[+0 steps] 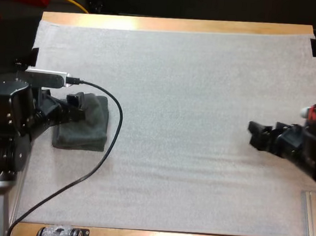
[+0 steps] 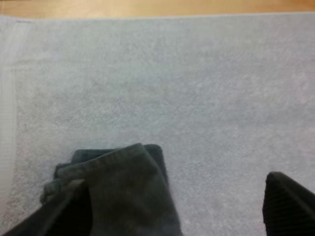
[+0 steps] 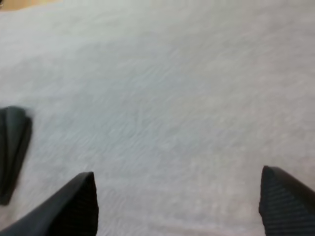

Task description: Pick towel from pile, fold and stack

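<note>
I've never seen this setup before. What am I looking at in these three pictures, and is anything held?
Two robot arms work at a wooden table covered by a white mat. One picture looks down from behind the arms; the other two are taken from each arm's wrist. A folded dark grey-green towel lies on the mat's left side. The left hand is high above it, fingers apart, clamping nothing. The right hand hangs open over bare mat. Nothing is held.

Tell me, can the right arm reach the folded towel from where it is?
Doubtful. Bare mat leaves the way free, but the towel lies far across at the left side, with the left hand well above it; the right hand sits open near the right edge.
</note>
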Robot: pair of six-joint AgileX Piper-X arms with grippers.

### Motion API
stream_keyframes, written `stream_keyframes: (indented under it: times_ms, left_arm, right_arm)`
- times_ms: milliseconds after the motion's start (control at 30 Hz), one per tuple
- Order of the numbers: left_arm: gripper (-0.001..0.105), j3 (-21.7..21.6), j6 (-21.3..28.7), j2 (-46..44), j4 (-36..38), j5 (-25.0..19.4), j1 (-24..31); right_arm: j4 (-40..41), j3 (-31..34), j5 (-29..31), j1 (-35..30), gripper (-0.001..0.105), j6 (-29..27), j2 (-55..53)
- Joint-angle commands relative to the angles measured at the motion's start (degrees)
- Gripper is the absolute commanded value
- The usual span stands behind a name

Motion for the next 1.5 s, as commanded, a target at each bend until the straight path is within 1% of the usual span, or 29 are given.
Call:
stream_keyframes:
  times_ms: [0,133,300,367,467,533,633,700,867,1000,1133,1267,1333,1467]
  left_arm:
    - [0.069,-0.4,-0.4,-0.6,0.0,0.9,-0.3]
    - [0.069,-0.4,-0.4,-1.8,0.9,2.1,-0.3]
    - [0.069,-0.4,-0.4,-2.5,1.2,2.3,-1.3]
    - [0.069,-0.4,-0.1,-2.5,1.7,2.3,-2.8]
    - [0.069,-0.4,1.4,-2.5,2.3,2.0,-5.9]
    - [0.069,-0.4,2.1,-2.5,2.6,-0.3,-7.9]
    - [0.069,-0.4,3.8,-2.9,3.1,-4.0,-9.4]
    - [0.069,-0.4,4.0,-3.9,3.1,-5.1,-9.6]
    - [0.069,-0.2,4.0,-7.2,3.2,-5.1,-9.6]
    - [0.069,0.6,4.0,-11.9,3.2,-5.1,-9.6]
    - [0.069,2.4,4.0,-17.4,3.5,-5.1,-9.6]
    - [0.069,4.8,4.0,-23.8,4.8,-5.1,-9.6]
    - [0.069,6.4,4.0,-28.1,6.5,-5.1,-9.6]
    - [0.069,8.3,4.0,-34.4,9.7,-5.1,-9.6]
  right_arm:
    - [0.1,-0.1,-1.4,-1.6,0.067,-1.3,-0.2]
    - [0.1,-0.1,-5.0,-9.3,0.067,-3.2,-0.3]
    - [0.4,-0.1,-5.4,-16.1,0.067,-5.0,-1.7]
    - [1.2,-0.2,-5.4,-18.5,0.067,-6.8,-2.6]
    - [4.4,-0.9,-5.4,-21.8,0.067,-11.3,-4.2]
    - [7.3,-1.1,-4.8,-23.6,0.067,-15.2,-5.5]
    - [9.5,-1.2,-1.4,-23.6,0.067,-18.3,-8.1]
    - [10.5,-1.2,-0.9,-23.6,0.067,-18.9,-9.7]
    - [11.6,-1.2,-0.8,-23.6,0.067,-19.1,-15.1]
    - [13.7,-1.2,-0.9,-23.6,0.067,-19.1,-19.8]
    - [15.9,-1.2,-1.9,-23.6,0.067,-19.1,-25.2]
    - [17.2,-1.2,-4.1,-23.6,0.067,-19.1,-30.2]
    - [17.5,-1.2,-4.5,-23.6,0.067,-19.1,-33.4]
    - [18.2,-1.2,-4.5,-23.6,0.067,-18.5,-38.1]
